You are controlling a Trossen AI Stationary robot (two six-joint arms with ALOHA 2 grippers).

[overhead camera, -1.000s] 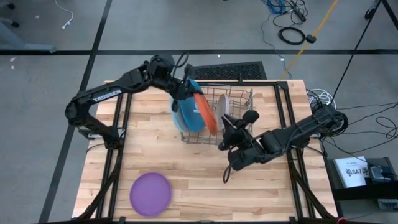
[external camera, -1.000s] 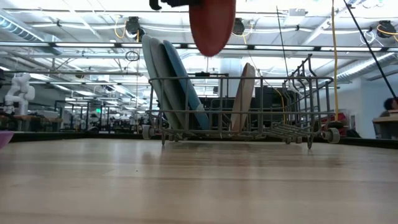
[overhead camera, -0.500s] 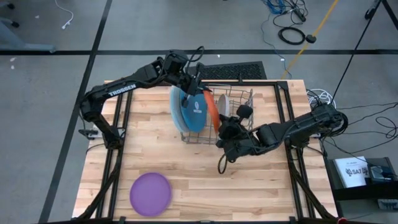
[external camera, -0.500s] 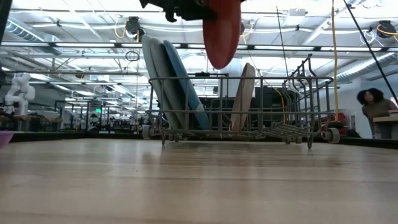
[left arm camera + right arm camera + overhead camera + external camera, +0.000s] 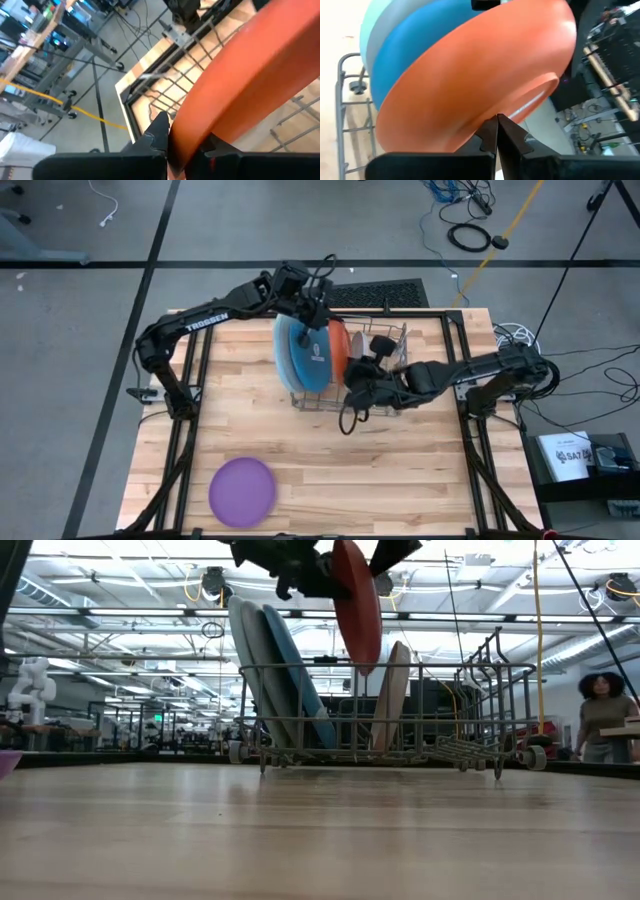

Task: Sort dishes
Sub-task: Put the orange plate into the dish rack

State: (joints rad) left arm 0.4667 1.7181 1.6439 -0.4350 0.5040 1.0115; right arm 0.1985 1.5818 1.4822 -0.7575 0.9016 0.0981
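Two grippers at the orange plate (image 5: 338, 352), held on edge over the wire rack (image 5: 385, 338): left gripper (image 5: 185, 145) clamped on its rim, right gripper (image 5: 496, 131) closed on nothing, against its underside. Inside the rack (upright) three large plates, light blue (image 5: 282, 352), grey (image 5: 255, 660), darker blue (image 5: 312, 360), plus off-white plate (image 5: 392, 690). Well clear of the rack, purple plate (image 5: 241, 491), flat.

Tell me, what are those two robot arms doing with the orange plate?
The left gripper is holding the orange plate by its edge, on end, over the grey wire dish rack. The right gripper is shut and sits right at the plate's underside. Three large plates, light blue, pale grey and darker blue, already stand in the rack, and so does an off-white one. A purple plate lies flat on the table.
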